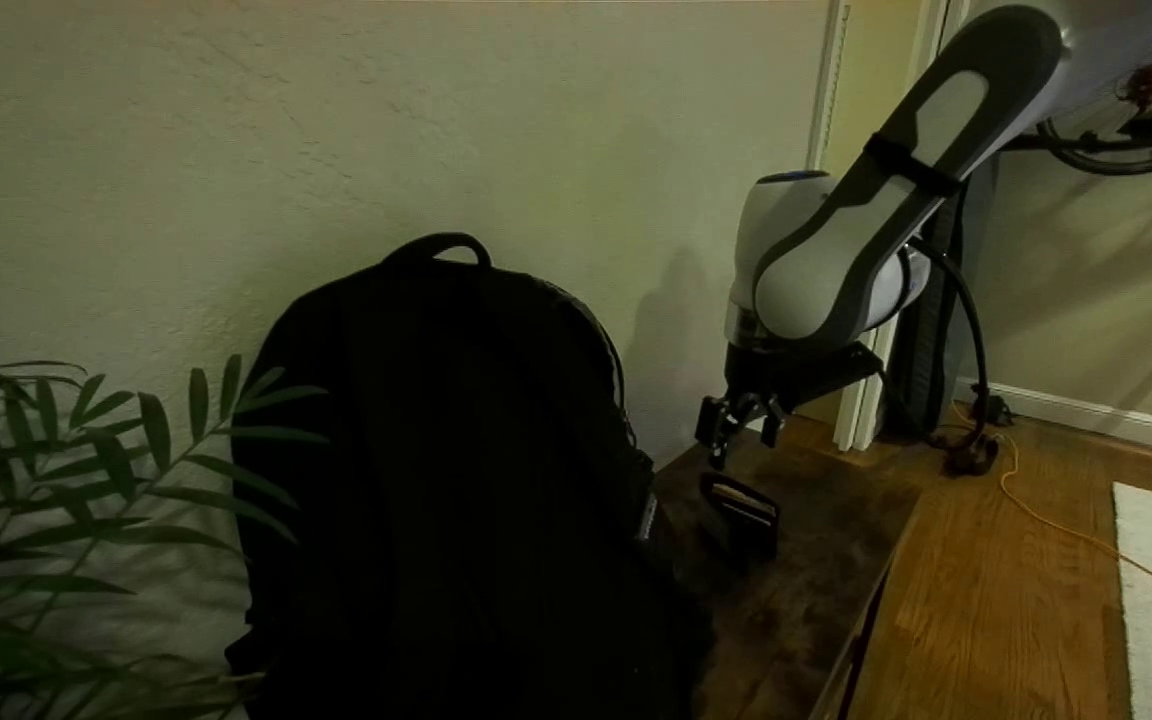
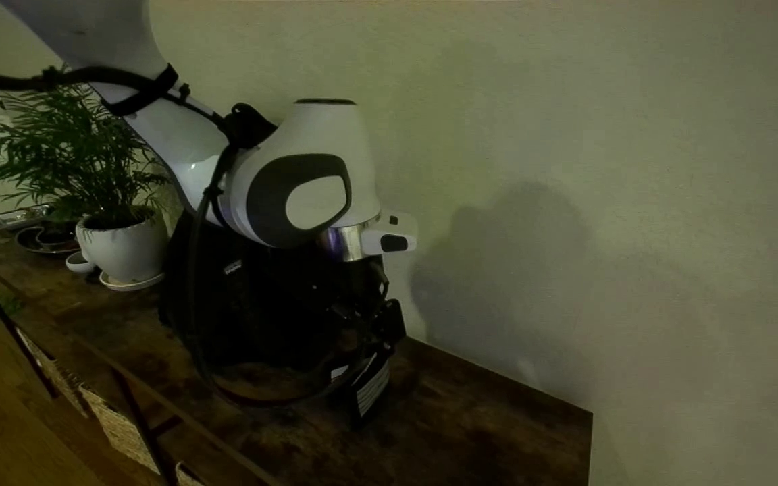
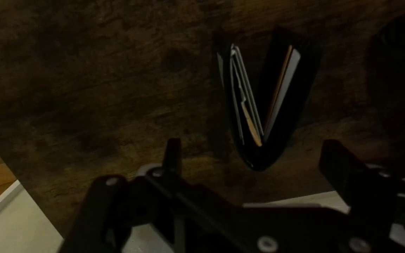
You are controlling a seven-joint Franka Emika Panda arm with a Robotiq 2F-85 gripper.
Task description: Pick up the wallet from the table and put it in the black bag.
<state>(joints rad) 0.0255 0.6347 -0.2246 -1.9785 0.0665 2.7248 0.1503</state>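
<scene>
The black wallet (image 1: pixel 742 515) stands upright on the dark wooden table (image 1: pixel 826 570), half open in a V, to the right of the bag in an exterior view. In the wrist view the wallet (image 3: pixel 261 158) shows cards and papers inside, its fold toward my gripper. My gripper (image 1: pixel 742 445) is just above the wallet and apart from it. In the wrist view its fingers (image 3: pixel 251 146) are wide open with nothing held, one on each side of the fold. The large black bag (image 1: pixel 456 470) stands against the wall. It also shows behind the arm (image 2: pixel 254 310); its opening is not clear.
A potted plant (image 2: pixel 125 243) stands on the table beyond the bag, and its leaves (image 1: pixel 116 470) show in an exterior view. A pale wall (image 2: pixel 598 202) runs along the table's back. The table's front edge (image 2: pixel 159 398) drops to the floor. Lighting is dim.
</scene>
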